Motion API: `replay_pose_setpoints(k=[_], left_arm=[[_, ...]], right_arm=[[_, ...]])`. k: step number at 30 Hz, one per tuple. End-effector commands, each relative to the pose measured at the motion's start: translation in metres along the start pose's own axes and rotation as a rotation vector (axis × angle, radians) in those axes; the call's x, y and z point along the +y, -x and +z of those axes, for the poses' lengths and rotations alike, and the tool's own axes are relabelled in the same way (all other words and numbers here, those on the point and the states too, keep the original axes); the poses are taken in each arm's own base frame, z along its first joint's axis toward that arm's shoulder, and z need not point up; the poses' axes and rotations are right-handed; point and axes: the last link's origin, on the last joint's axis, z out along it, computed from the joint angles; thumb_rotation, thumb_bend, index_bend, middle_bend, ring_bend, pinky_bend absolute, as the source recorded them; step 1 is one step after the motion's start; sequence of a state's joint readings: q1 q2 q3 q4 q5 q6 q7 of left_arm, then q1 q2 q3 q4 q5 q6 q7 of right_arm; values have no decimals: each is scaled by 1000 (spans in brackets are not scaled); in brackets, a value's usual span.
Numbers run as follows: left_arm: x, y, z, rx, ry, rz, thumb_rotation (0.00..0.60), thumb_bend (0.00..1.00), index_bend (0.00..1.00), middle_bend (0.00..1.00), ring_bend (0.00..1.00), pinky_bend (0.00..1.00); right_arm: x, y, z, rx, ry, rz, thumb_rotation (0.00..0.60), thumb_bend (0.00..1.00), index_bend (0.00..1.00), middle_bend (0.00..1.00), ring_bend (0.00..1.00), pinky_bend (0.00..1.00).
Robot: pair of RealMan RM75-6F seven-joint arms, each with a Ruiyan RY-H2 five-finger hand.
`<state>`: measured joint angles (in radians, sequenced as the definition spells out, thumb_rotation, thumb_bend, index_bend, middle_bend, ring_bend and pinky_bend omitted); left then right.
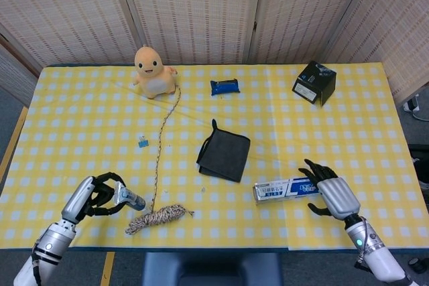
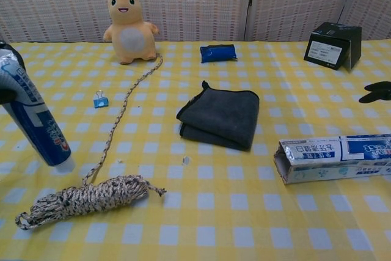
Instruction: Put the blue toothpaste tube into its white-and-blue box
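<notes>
Toothpaste tube (image 2: 33,120) held near the front left corner of the yellow checked surface (image 1: 348,132), gripped at its crimped end by the left hand (image 1: 94,195) with fingers curled around it; cap pointing down and toward the rope, tube tilted in the chest view, cap end low over the cloth just left of the coiled rope (image 2: 85,198); whether the cap touches the surface, impossible to tell.

White-and-blue box (image 2: 336,158) lying on its side at the front right, long axis running left to right, open end facing left toward the middle of the surface.

Right hand (image 1: 328,192) at the box's right end, holding nothing, dark fingers (image 1: 314,169) spread and reaching over that end; contact with the box not clear from either view; only dark fingertips visible at the right edge of the chest view.

Folded dark cloth (image 1: 224,153) in the middle, well apart from both hands; orange plush toy (image 1: 153,72) at the far side, rope trailing from beside it down to the coil; small binder clip (image 1: 143,142) left of the rope; blue packet (image 1: 224,86) at the far middle; black box (image 1: 314,82) at the far right.
</notes>
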<state>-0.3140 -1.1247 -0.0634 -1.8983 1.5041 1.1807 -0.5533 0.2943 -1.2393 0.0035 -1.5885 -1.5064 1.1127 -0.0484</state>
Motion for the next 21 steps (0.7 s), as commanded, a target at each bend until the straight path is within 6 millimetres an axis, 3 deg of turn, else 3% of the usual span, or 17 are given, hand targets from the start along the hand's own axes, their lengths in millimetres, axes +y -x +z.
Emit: replay_pose_setpoints(k=[1,16,18,21], left_arm=[[0,-1,-2,4,2,-2,600,401,873,1000,1000,1000],[-1,-3,-4,10,3,1,600,403,873,1000,1000,1000],[-1,-4,-3,12,1,3,600,403,872,1000,1000,1000],[-3,-5,-2,17,-6,4,600,403,873,1000,1000,1000]], right_arm=[[-1,5,11,-25,6,-32,600,293,175,71,104,132],[6,21,33,-68,58,-74,600,293,235,104,126,134],[6,24,34,-70,61,-62,600,293,235,110,135,161],[5,27,35,-75,56,-61,600,293,235,115,165,283]])
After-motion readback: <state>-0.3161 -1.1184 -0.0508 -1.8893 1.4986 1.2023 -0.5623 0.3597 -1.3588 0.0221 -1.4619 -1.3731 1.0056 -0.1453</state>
